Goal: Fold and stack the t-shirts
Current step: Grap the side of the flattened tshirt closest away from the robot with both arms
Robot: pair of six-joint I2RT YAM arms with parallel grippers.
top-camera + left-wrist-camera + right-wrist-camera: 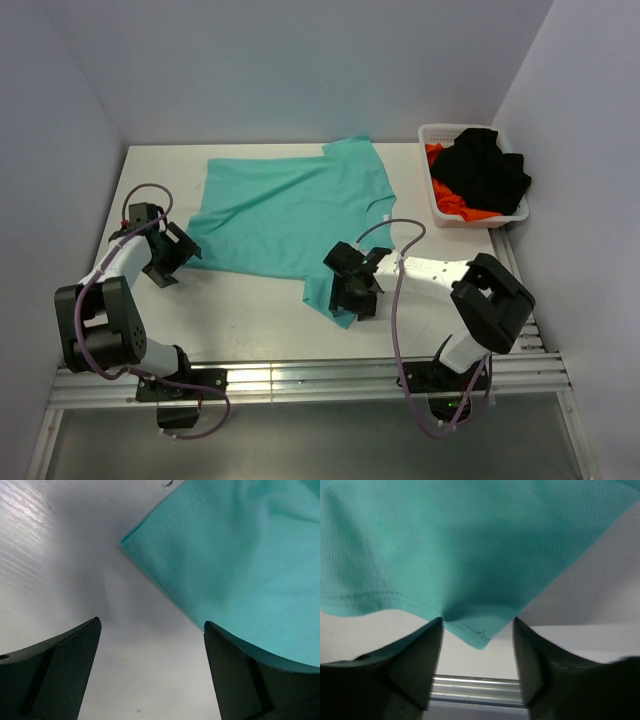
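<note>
Shirt: 1 teal t-shirt (290, 205) lies spread flat on the white table (250, 320), reaching from the middle toward 12 o'clock in the top view.
Left gripper: the left gripper (182, 250) sits at the shirt's 8 o'clock corner. Its 2 fingers (55, 665) are spread wide with bare table between them. The pointed hem corner lies just ahead at 12 o'clock, and the cloth edge runs past the right-hand finger. It holds nothing.
Right gripper: the right gripper (352, 290) is at the shirt's 5 o'clock corner. Its fingers (417, 655) stand apart, 1 on each side of the stitched corner tip. The cloth does not look pinched.
Basket: a white basket (440, 128) stands at 2 o'clock on the table, just beside the shirt's sleeve but apart from it.
Basket load: a black garment (485, 170) is heaped over an orange garment (452, 205).
Near edge: a metal rail (300, 375) runs along 6 o'clock, close behind the right gripper.
Cables: purple cables (398, 330) loop over both arms, off the shirt.
</note>
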